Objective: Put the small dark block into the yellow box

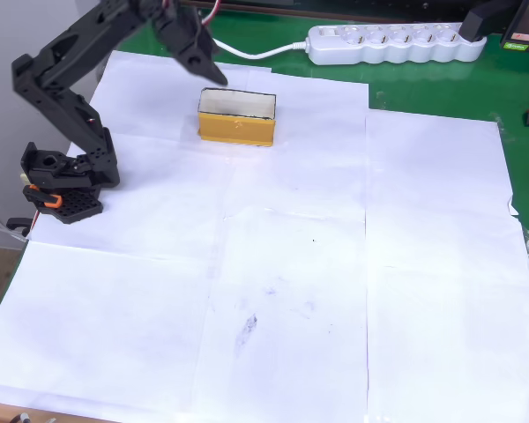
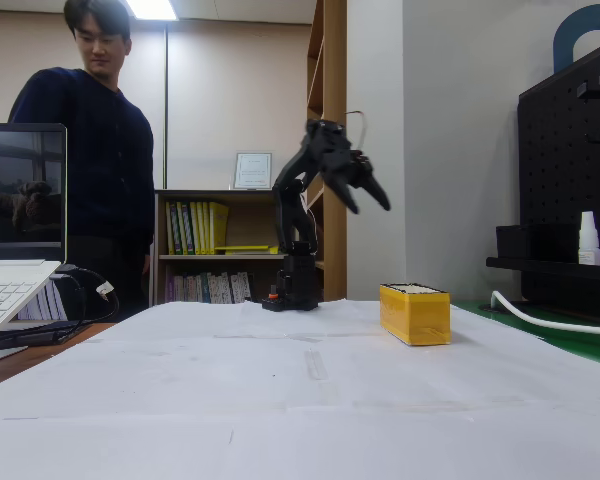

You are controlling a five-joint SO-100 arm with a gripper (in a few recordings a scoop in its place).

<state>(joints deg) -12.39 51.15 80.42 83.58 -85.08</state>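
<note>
Yellow box [image 1: 236, 118] sits in upper centre-left of overhead view, on white paper [image 1: 282, 264]. Long axis runs left-right across that frame, tilted very slightly; open top faces up, cream inside and dark rim visible, yellow side wall toward the bottom of the frame. In fixed view, same box [image 2: 415, 314] stands right of centre, flat on the paper, a short end and a long side both visible, long axis running away into the scene.

Small dark block: cannot find it in either view. Possibly inside the box, cannot tell from these frames.

Gripper [image 1: 210, 66] in upper left of overhead view, tips pointing down-right toward the box's upper-left corner, above it and apart, no contact. In fixed view gripper [image 2: 370, 197] hangs high above the table, upper centre, left of and well above the box, tips angled down-right. Jaws look spread there, two dark fingers [image 2: 346, 195] forking apart with a gap between; nothing seen pinched.

Arm base [image 1: 63, 189] at left edge of paper in overhead view. White power strip [image 1: 392, 42] along the top on green mat [image 1: 520, 132]. Person [image 2: 95, 150] standing at left of fixed view, behind a laptop [image 2: 15, 230].
</note>
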